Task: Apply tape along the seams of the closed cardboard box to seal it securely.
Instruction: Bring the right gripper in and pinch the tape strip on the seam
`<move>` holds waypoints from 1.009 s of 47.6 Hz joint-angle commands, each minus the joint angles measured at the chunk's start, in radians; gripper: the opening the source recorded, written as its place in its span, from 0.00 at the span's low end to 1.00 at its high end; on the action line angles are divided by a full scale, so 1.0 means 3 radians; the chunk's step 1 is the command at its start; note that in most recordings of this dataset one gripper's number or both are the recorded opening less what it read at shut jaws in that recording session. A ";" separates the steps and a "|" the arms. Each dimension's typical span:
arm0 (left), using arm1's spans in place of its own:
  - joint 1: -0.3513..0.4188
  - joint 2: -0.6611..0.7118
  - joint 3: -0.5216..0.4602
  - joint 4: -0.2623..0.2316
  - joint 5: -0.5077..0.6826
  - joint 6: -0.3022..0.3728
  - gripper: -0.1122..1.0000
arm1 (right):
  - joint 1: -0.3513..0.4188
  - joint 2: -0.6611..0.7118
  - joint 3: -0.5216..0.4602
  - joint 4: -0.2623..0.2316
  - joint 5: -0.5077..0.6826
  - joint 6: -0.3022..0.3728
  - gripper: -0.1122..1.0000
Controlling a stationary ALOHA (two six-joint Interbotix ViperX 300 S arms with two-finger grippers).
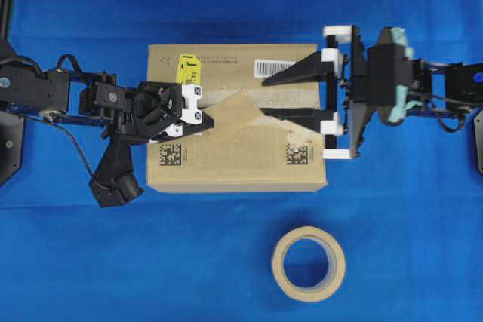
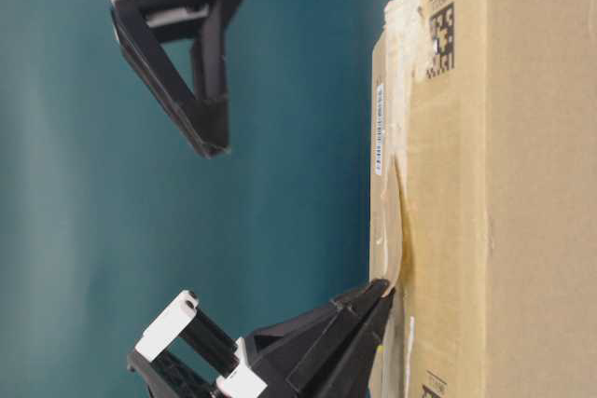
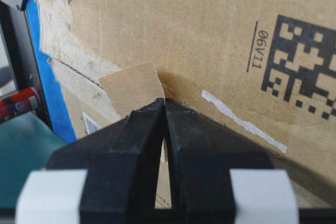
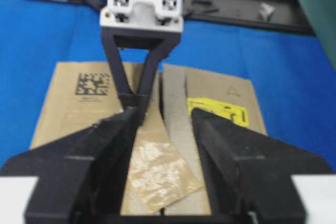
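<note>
left tool (image 1: pixel 202 115) pinches tape (image 1: pixel 235 115); right tool (image 1: pixel 278 96) spread wide.

Brown cardboard box (image 1: pixel 238 164) on a bright blue table (image 1: pixel 75 262)!
Yellow sticker (image 1: pixel 187 70), black matrix codes (image 1: pixel 296 153), tan-brown tape (image 1: pixel 238 115), beige tape roll (image 1: pixel 309 263).
</note>
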 commanded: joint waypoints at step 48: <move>0.0010 -0.0031 -0.0051 0.0000 0.0020 -0.0020 0.10 | -0.0123 0.0782 -0.0266 -0.0128 0.0118 -0.0056 0.50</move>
